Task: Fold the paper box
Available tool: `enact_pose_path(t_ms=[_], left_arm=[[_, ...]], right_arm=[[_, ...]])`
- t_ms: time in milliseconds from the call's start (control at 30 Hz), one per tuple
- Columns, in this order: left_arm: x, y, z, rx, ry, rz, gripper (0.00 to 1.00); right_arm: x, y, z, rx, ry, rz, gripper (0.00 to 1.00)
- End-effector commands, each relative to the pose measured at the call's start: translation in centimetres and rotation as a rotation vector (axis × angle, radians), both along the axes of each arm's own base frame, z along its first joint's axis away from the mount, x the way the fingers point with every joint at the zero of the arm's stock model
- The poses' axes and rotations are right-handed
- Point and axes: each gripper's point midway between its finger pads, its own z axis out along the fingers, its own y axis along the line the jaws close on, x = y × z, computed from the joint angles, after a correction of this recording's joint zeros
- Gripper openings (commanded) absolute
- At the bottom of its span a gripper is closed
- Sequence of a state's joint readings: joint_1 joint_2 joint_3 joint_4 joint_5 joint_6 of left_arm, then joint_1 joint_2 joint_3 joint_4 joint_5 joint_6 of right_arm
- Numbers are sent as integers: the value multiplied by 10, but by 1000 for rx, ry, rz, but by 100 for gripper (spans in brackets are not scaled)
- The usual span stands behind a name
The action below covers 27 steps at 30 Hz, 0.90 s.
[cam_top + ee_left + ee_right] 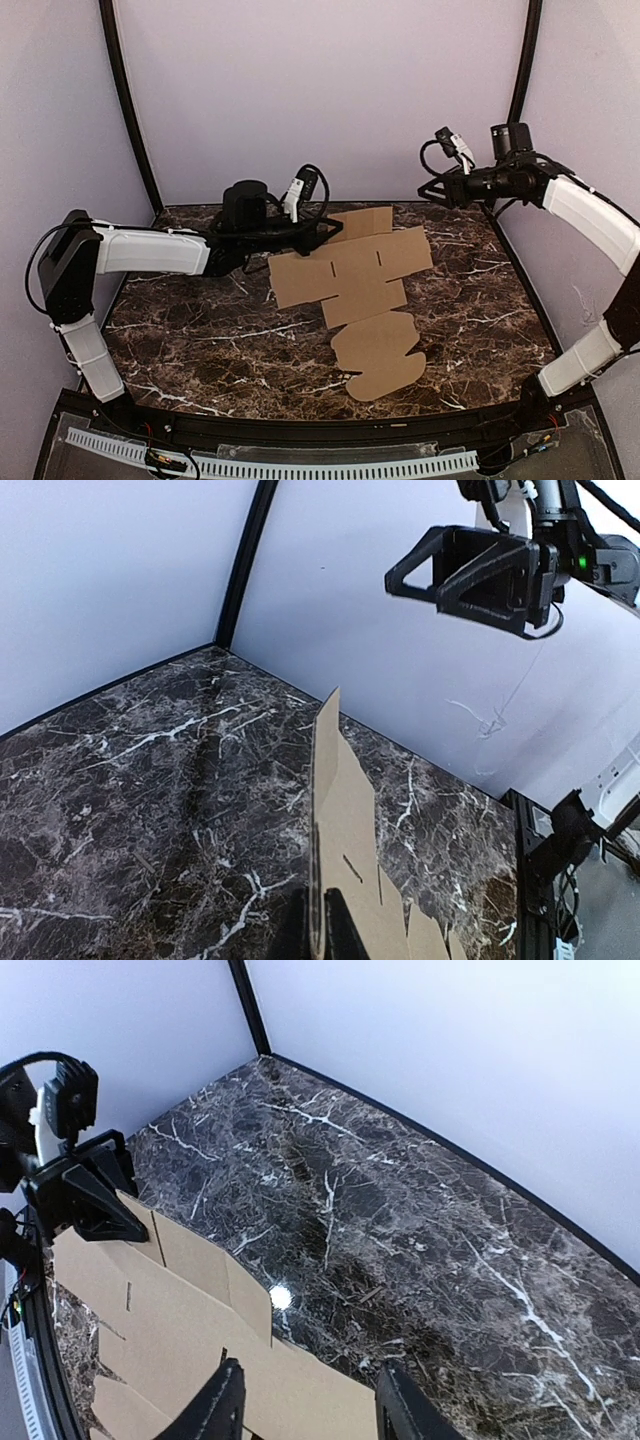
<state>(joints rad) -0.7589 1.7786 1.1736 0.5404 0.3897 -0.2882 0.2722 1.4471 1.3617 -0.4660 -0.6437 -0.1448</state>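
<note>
The paper box is an unfolded die-cut sheet, its far end held up off the marble table, rounded tabs toward the arm bases. The left claw is pinched closed on the sheet's far-left edge. The right claw hangs in the air over the table's far right, fingers spread and holding nothing.

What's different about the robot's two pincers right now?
The left pincer is up over the table, while the right pincer hangs a little higher in the air. The left pincer seems to pinch the far edge of the paper box; the right pincer holds nothing. The left pincer is shut and the right pincer is about half open. Both are black.
</note>
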Motion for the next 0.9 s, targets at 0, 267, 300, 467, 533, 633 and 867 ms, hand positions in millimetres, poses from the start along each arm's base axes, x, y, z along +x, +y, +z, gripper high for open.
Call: enact_pose_path(t_ms=[0, 267, 300, 467, 533, 633, 867], left_arm=[[-33, 3, 33, -5, -108, -194, 1], [-51, -2, 53, -60, -137, -307, 1], [-52, -2, 55, -69, -141, -308, 1], [-51, 1, 58, -90, -155, -280, 1], [-48, 2, 58, -95, -150, -263, 1], [-42, 2, 56, -93, -141, -234, 1], [-39, -6, 54, -114, -118, -253, 1]], right_arm=[[-34, -3, 30, 19, -178, 185, 49], [-2, 2, -10, -16, -102, 203, 49], [1, 4, -15, -10, -83, 206, 48], [-5, 19, -22, 27, -33, 293, 47], [-15, 27, -20, 36, -38, 342, 48], [-37, 37, -15, 60, -49, 428, 50], [-62, 47, -11, 113, -45, 512, 51]])
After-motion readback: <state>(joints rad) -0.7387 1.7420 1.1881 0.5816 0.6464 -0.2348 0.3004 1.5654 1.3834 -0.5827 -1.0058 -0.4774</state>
